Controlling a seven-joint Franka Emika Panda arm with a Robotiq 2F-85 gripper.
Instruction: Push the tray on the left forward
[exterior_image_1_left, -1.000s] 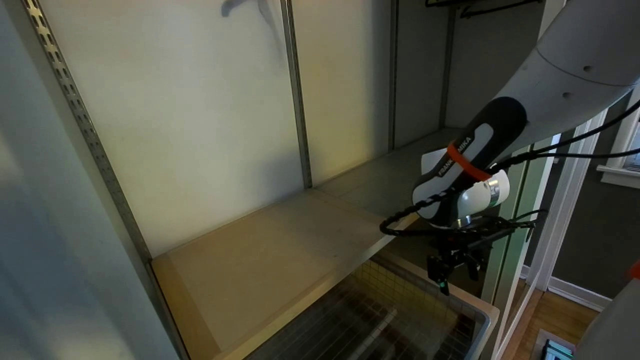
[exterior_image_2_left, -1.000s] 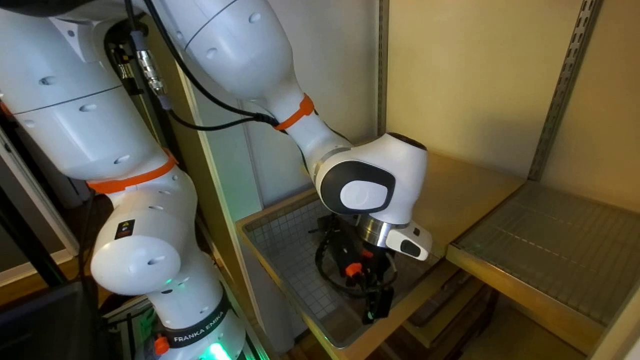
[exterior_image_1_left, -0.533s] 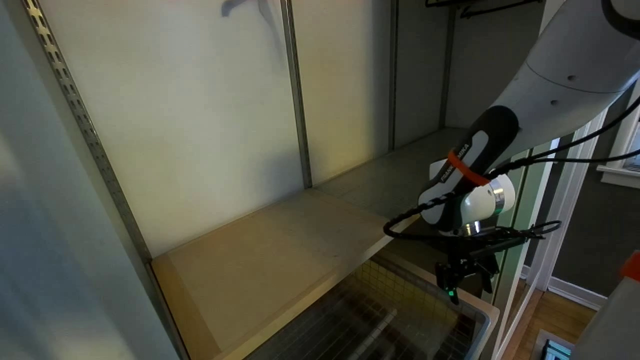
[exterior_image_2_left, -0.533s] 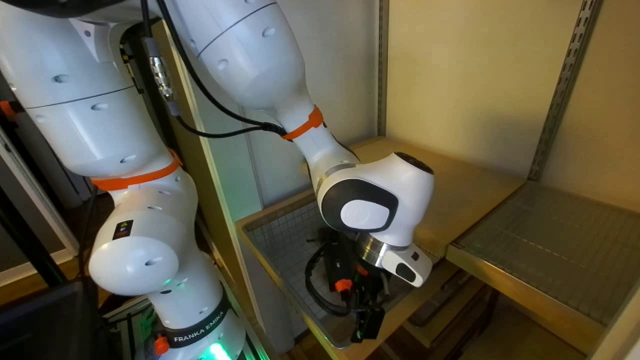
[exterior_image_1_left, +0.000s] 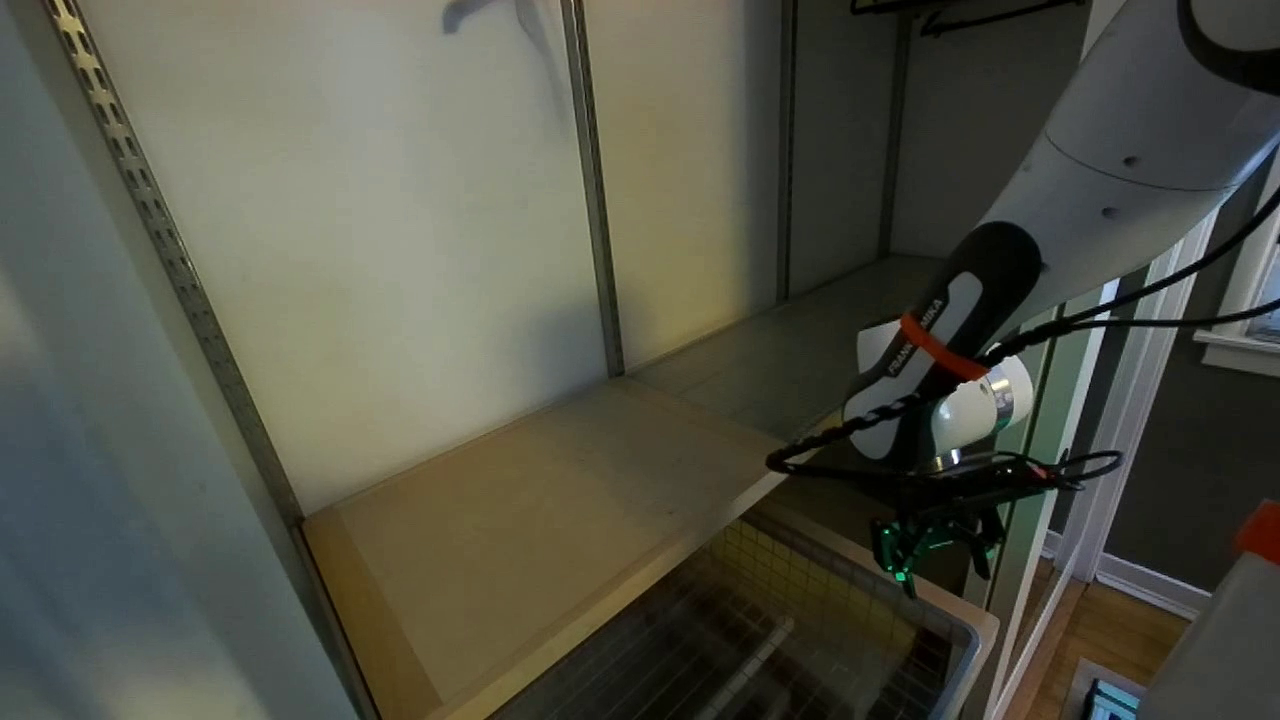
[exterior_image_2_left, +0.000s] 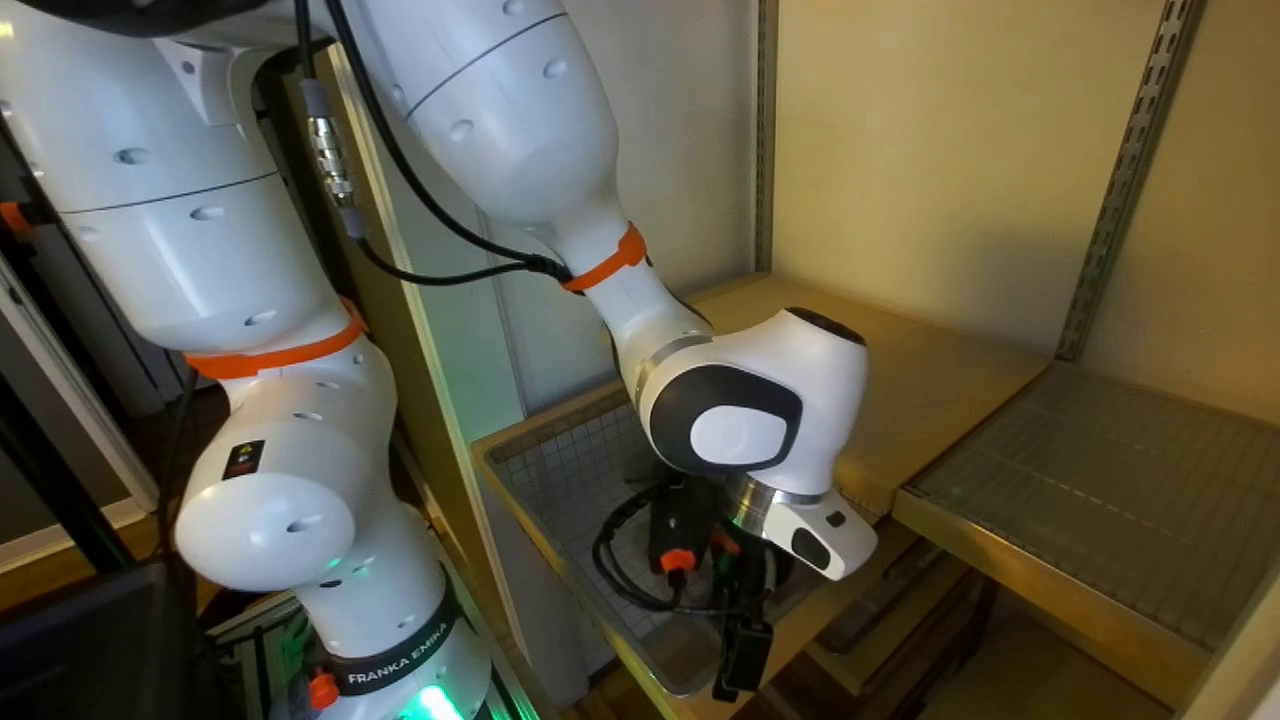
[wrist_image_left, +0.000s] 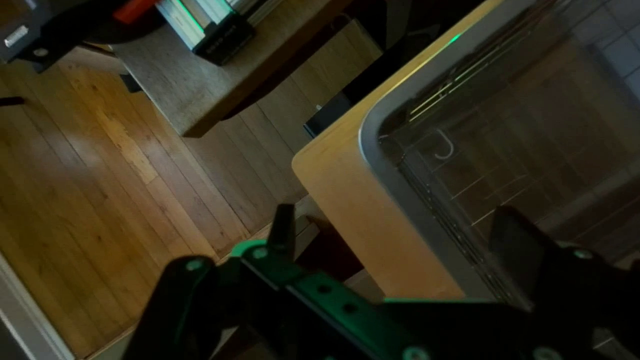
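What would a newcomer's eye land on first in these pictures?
First, the big white robot arm with orange bands, dominating the left of an exterior view, green light glowing at its base. Then, in the wrist view, the open black gripper, its fingers framing one edge of the wooden-rimmed tray.

"FRANKA EMIKA" is on the base (exterior_image_2_left: 388, 608), well apart from the end effector (exterior_image_1_left: 946, 582); above the latter, the arm (exterior_image_1_left: 1095, 200) bears "FRANK" and "MIKA", parted by an orange band (exterior_image_1_left: 940, 348). A label (exterior_image_2_left: 244, 459) is illegible.

Two fingers (wrist_image_left: 282, 235) are counted on the gripper (wrist_image_left: 397, 217); below it, one wood-rimmed wire tray (wrist_image_left: 350, 197); off to its side, one wooden shelf (exterior_image_2_left: 945, 375) and one ribbed shelf (exterior_image_2_left: 1120, 490).
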